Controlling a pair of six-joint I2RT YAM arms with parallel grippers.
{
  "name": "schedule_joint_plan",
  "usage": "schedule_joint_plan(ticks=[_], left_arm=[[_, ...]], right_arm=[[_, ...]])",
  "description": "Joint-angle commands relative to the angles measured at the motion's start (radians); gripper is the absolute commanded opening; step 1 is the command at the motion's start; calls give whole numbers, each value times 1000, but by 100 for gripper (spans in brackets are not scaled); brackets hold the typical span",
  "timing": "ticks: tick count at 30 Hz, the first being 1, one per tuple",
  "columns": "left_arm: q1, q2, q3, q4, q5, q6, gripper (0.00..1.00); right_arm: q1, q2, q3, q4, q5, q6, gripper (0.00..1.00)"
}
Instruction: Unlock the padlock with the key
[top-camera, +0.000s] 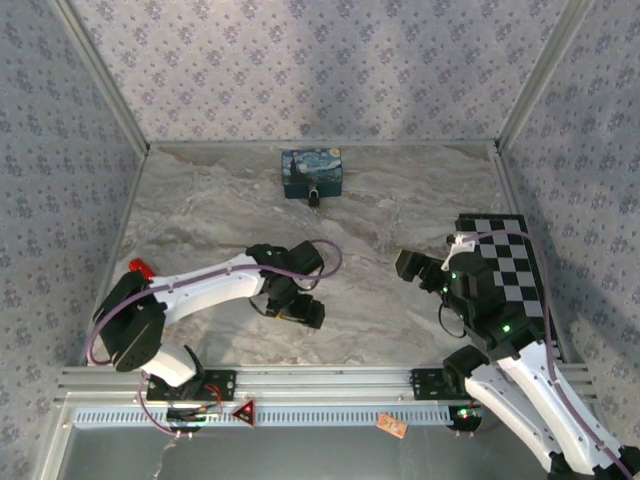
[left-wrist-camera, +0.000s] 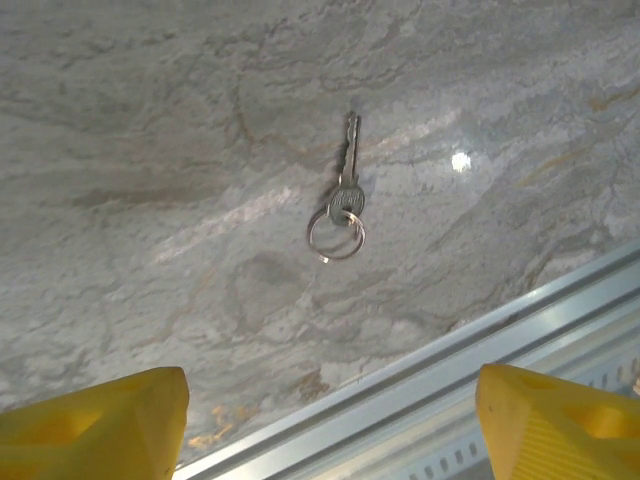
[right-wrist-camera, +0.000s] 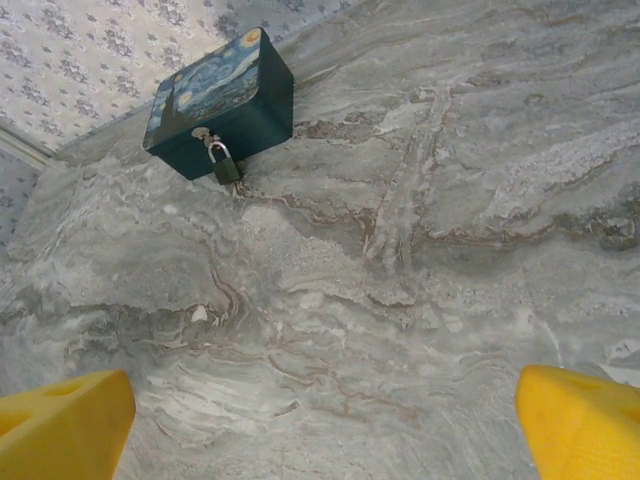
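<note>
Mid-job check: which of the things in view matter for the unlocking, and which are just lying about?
For the job:
key, lying flat with its ring
padlock, hanging on the front of the blue box

Just lying about:
checkerboard at the right edge
orange tag at the near edge

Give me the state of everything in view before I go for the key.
Key: lying flat on the table, on its ring, not held.
Blue box: lid shut.
Padlock: hanging on the box front, shackle looks closed.
Left hand: open, empty, facing the key.
Right hand: open, empty, facing the padlock.
</note>
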Motion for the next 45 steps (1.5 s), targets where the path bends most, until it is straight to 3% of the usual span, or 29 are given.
schedule_joint_plan(ticks=[1, 9, 16, 33, 45], left_arm=[[-22, 48, 33, 40, -6, -42, 68], [-36, 153, 62, 120, -21, -92, 43], [-36, 220, 73, 135, -7, -97, 28], [-64, 319, 119, 72, -80, -71, 28], [-79, 325, 143, 49, -94, -81, 13]], right_arm=[[35, 16, -22, 52, 90, 14, 100], [57, 21, -37, 40, 125, 20, 100], [58, 16, -51, 44, 125, 21, 100], [58, 16, -67, 53, 121, 35, 100], [58, 16, -73, 52, 123, 42, 100]])
